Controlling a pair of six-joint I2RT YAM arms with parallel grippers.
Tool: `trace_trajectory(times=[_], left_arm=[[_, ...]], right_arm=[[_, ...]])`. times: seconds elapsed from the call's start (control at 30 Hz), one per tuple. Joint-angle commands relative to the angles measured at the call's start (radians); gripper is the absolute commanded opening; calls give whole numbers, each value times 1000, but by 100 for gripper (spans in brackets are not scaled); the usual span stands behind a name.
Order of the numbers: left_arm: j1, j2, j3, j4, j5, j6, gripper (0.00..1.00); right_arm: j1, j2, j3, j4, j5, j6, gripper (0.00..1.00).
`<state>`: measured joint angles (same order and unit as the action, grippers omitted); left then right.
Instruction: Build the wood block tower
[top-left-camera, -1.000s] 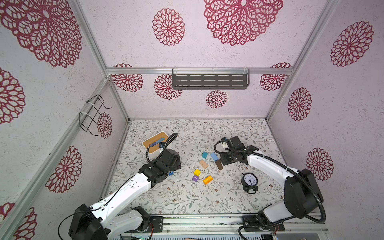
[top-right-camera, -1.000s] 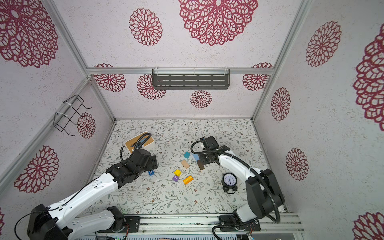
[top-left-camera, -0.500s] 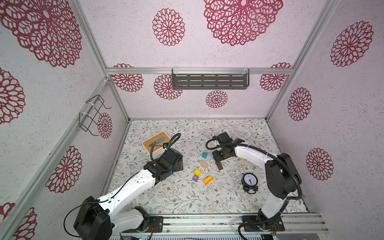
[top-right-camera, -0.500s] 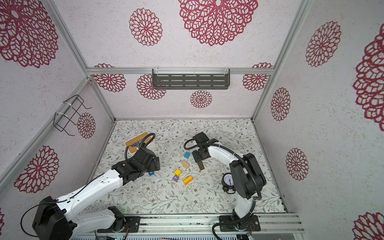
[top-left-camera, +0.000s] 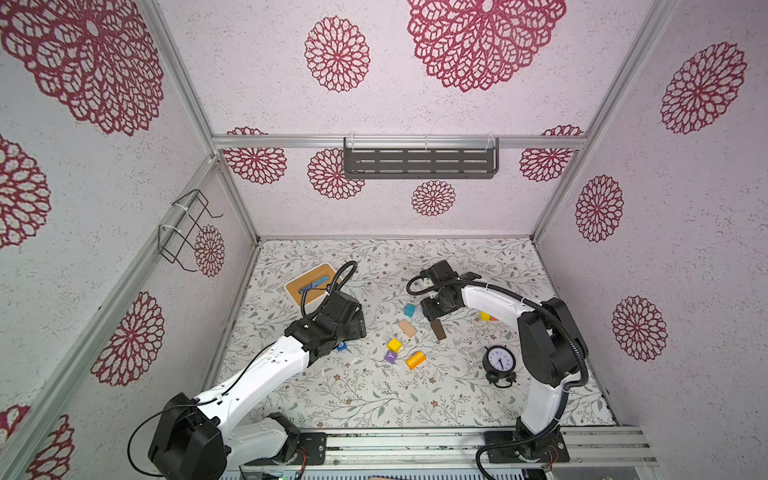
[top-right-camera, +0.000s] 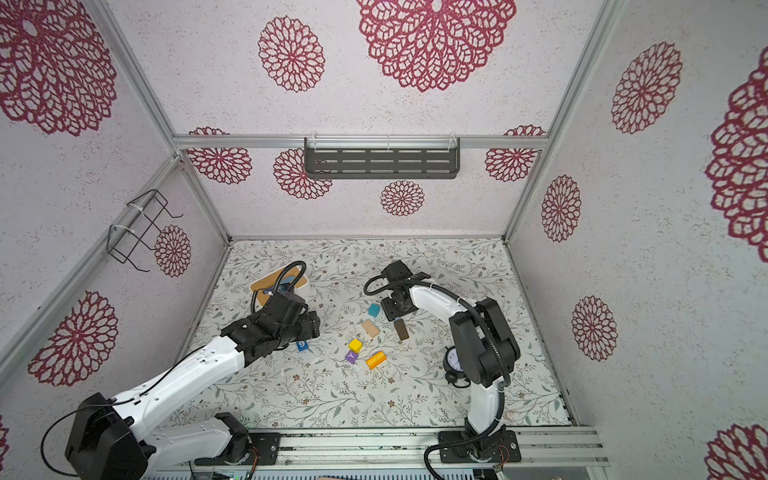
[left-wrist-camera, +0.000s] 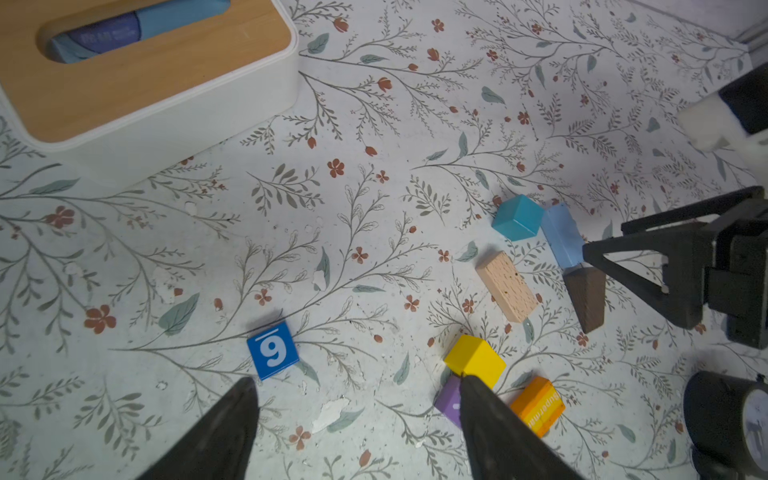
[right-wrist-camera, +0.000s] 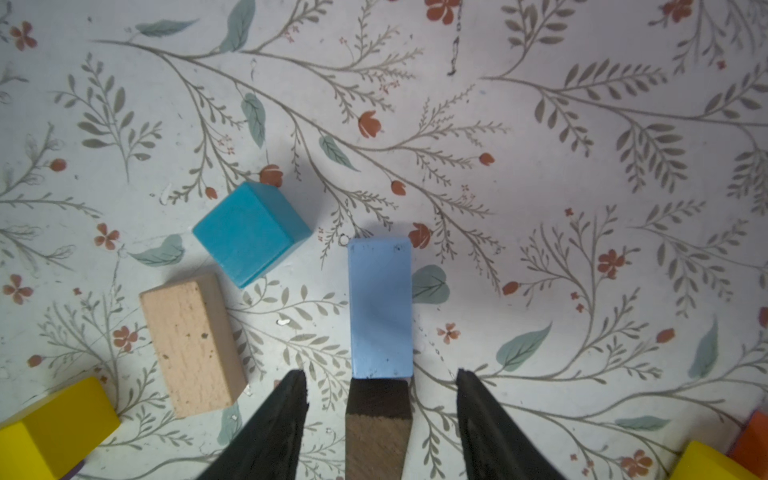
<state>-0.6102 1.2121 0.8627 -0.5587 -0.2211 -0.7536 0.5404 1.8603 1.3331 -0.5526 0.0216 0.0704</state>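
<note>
Your left pincer (left-wrist-camera: 356, 380) stands open with nothing between its fingers; the blue cube with a 9 (left-wrist-camera: 272, 350) lies on the table (left-wrist-camera: 374, 208) just beyond one fingertip, well apart from the other blocks, and the yellow cube (left-wrist-camera: 476, 360) shows just past the other fingertip. Your right pincer (right-wrist-camera: 380, 374) is open too; its fingers straddle one end of the dark brown bar (right-wrist-camera: 378, 424) with a gap on either side. That bar lies end to end with the light blue bar (right-wrist-camera: 380, 307), the two touching. Beside them you have the teal cube (right-wrist-camera: 251, 232) and the tan bar (right-wrist-camera: 191, 345), near each other but apart. In both top views the blocks lie loose on the middle of the table, between your two arms; the purple cube (top-left-camera: 390, 356) lies just beside the yellow one, and the orange block (top-left-camera: 415, 360) just beside that. The black clock (top-left-camera: 500, 360) stands near your right arm; the white box with a wooden lid (top-left-camera: 311, 286) sits toward the back wall from your left wrist.
</note>
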Motion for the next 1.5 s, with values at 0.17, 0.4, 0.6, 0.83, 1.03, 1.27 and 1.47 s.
trace_trajectory(times=[0.17, 0.4, 0.6, 0.83, 1.03, 1.27, 1.47], left_arm=[[6, 130, 181, -129, -7, -9, 80], [18, 106, 177, -127, -6, -50, 98], [42, -28, 97, -125, -1, -90, 97], [99, -110, 64, -185, 33, -69, 97], [123, -140, 31, -178, 68, -65, 97], [126, -168, -28, -145, 87, -82, 97], [143, -157, -26, -136, 92, -64, 97]], right_arm=[[37, -143, -80, 17, -48, -2, 60], [124, -155, -139, 71, -78, -9, 60], [162, -105, -111, 67, -75, -40, 60], [184, -57, -109, 107, -93, -27, 59], [208, -1, -99, 131, -67, -12, 55], [214, 36, -88, 119, -34, -11, 53], [214, 59, -69, 119, -27, -2, 38]])
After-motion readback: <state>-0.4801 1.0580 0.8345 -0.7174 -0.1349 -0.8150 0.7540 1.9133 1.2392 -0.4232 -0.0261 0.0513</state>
